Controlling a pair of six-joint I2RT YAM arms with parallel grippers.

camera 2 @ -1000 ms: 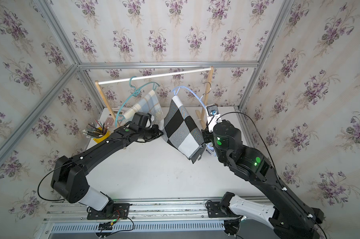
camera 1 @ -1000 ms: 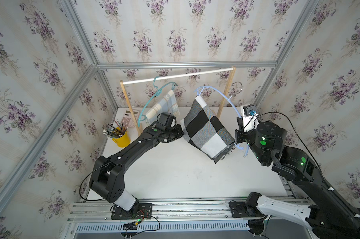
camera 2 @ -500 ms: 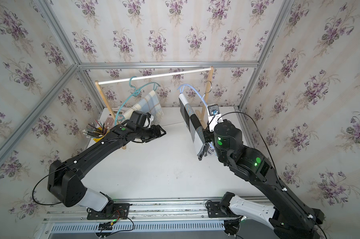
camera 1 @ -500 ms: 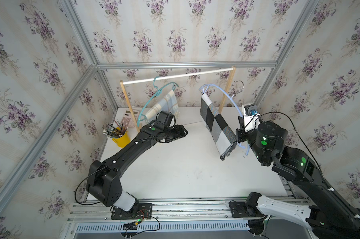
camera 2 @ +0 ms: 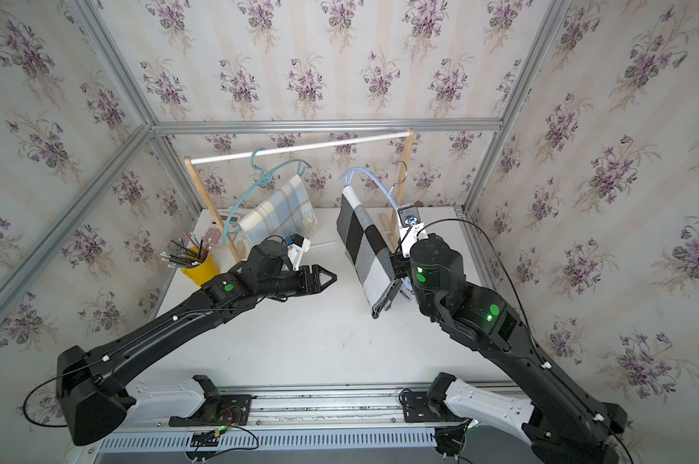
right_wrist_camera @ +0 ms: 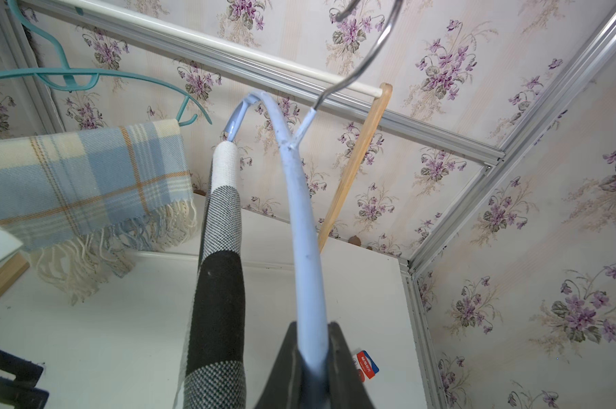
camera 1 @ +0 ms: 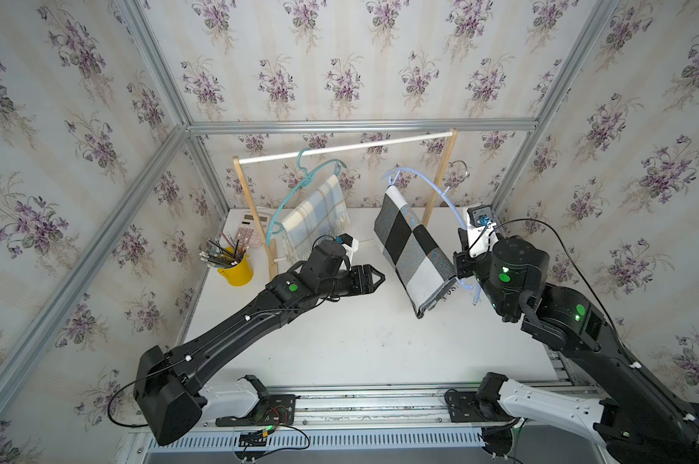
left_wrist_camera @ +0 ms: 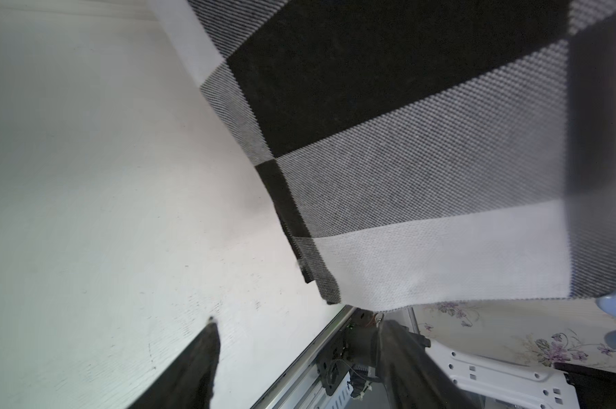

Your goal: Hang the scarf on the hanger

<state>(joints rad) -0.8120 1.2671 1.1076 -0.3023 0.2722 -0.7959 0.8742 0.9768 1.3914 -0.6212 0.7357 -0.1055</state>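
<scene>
The checked scarf [camera 1: 414, 249] is hanging folded over the pale blue hanger [camera 1: 440, 191], above the tabletop [camera 1: 339, 341]; the right gripper [right_wrist_camera: 311, 340] is clamping the hanger's arm; the left gripper [camera 1: 370, 278] is hovering wide and empty nearby; soft, light and apt to slide, the cloth is probably best carried by the stiff hanger
</scene>
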